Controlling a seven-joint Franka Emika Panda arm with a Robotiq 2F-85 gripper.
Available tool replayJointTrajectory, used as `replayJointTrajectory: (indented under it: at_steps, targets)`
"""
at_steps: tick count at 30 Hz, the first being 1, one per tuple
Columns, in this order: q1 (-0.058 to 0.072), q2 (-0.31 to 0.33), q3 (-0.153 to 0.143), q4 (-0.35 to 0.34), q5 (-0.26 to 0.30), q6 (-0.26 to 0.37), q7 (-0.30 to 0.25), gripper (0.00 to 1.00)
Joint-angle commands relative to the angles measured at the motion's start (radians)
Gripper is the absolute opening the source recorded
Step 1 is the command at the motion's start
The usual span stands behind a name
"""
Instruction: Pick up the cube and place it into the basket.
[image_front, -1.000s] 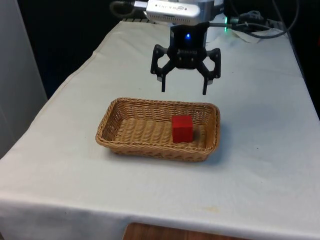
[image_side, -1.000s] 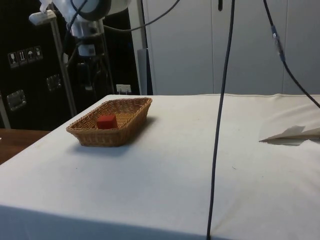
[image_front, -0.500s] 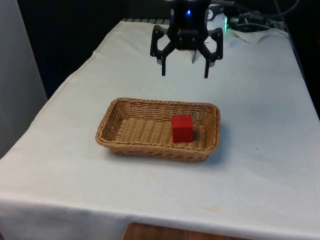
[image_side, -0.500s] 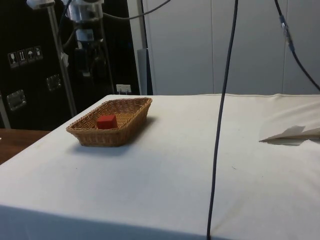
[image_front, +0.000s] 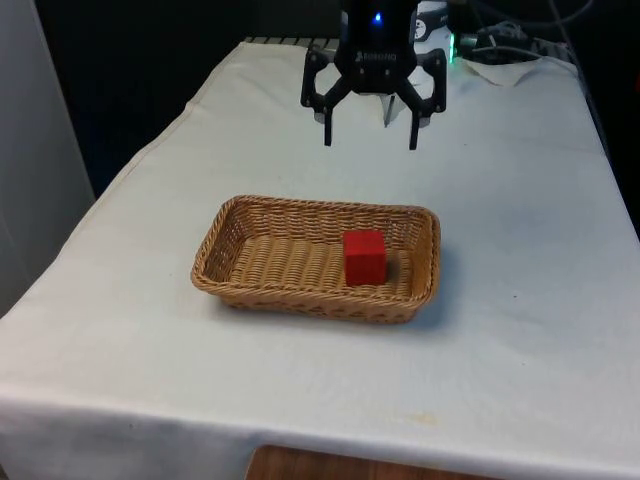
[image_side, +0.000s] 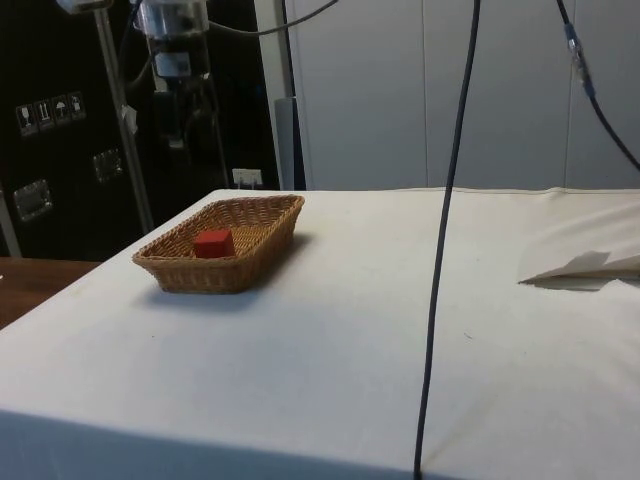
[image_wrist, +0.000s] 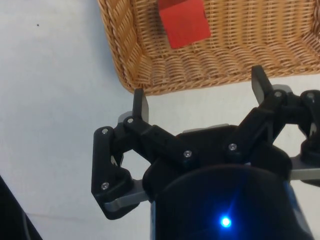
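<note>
Above the desk's far stretch, beyond the basket (image_front: 316, 258), the jaws (image_front: 370, 122) are hanging spread wide apart with nothing between them, fingertips pointing down and well clear of the wicker rim. In the wrist view the jaws (image_wrist: 201, 99) are showing the same wide gap, with bare cloth beneath them and the basket's (image_wrist: 131, 50) corner just ahead.

The cube (image_front: 364, 257) is sitting inside the basket, toward the front view's right end, resting flat on the woven floor near the long wall. So the placing appears done, and the step in hand is, by my judgement, the withdrawal. To do it well, the arm should be keeping the jaws apart and high, moving away without dipping toward the rim, so nothing nudges the basket or tips the cube.

The cube (image_side: 213, 243) is looking plain and bright red, with crisp edges and matte faces, standing square on one face and rising nearly to the basket's (image_side: 262, 238) rim. In the wrist view the cube (image_wrist: 183, 21) is appearing slightly turned against the weave
</note>
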Motion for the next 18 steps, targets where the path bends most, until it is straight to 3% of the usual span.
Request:
replayJointTrajectory:
  at_steps: [1, 9, 10, 11, 18]
  targets:
    - [0.000, -0.006, 0.000, -0.007, 0.000, 0.001, 0.000, 1.00]
    - [0.009, -0.087, -0.002, -0.100, -0.009, 0.045, -0.002, 1.00]
    - [0.004, -0.076, 0.001, -0.085, -0.003, 0.028, -0.004, 1.00]
    - [0.009, -0.095, -0.001, -0.109, -0.010, 0.049, -0.003, 1.00]
    - [0.007, -0.141, 0.003, -0.163, -0.013, 0.060, -0.005, 1.00]
